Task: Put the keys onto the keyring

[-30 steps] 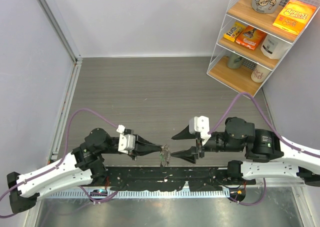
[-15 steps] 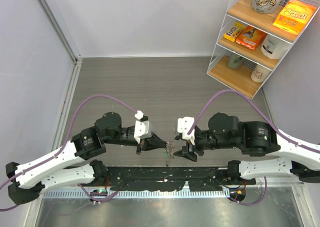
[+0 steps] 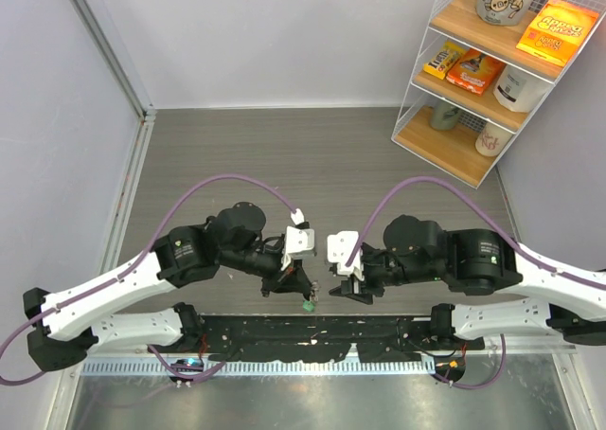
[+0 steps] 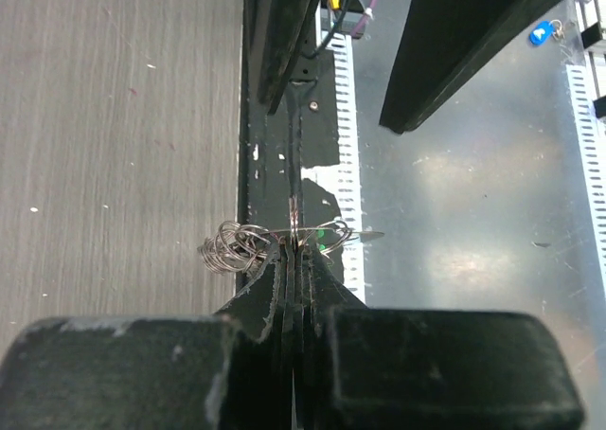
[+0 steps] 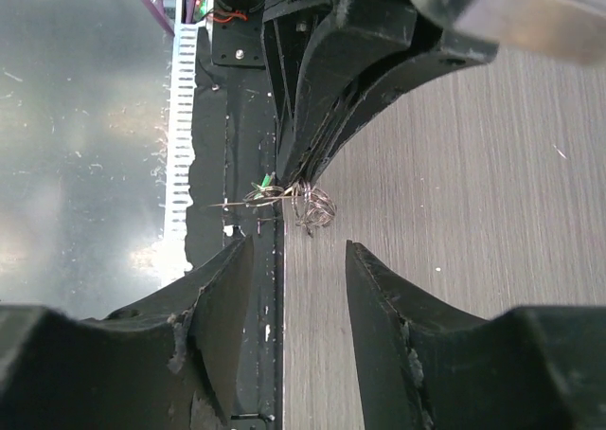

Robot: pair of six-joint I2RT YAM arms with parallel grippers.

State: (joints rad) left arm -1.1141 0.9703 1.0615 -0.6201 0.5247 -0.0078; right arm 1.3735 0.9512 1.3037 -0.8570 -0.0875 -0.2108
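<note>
My left gripper (image 4: 295, 252) is shut on the keyring (image 4: 333, 232), a thin silvery loop with a small green piece (image 4: 322, 233), and holds it above the table's near edge. A tangle of small wire rings (image 4: 227, 245) hangs on its left side. The keys do not show clearly as separate things. In the right wrist view the keyring (image 5: 256, 199), green piece (image 5: 268, 179) and rings (image 5: 315, 206) hang from the left fingertips (image 5: 301, 170). My right gripper (image 5: 298, 250) is open and empty, just short of them. From above, the left (image 3: 305, 286) and right (image 3: 339, 288) grippers face each other.
A black base rail (image 3: 312, 333) and a white slotted strip (image 3: 133, 366) run along the near edge, with a metal surface (image 3: 312, 402) below. A wire shelf (image 3: 488, 65) with boxes and mugs stands at the back right. A wall (image 3: 57, 146) borders the left side.
Both grippers have turned and their wrists now sit close together near the centre. The right gripper's fingers have narrowed but come no closer to the keyring. The keyring stays in the left gripper.
</note>
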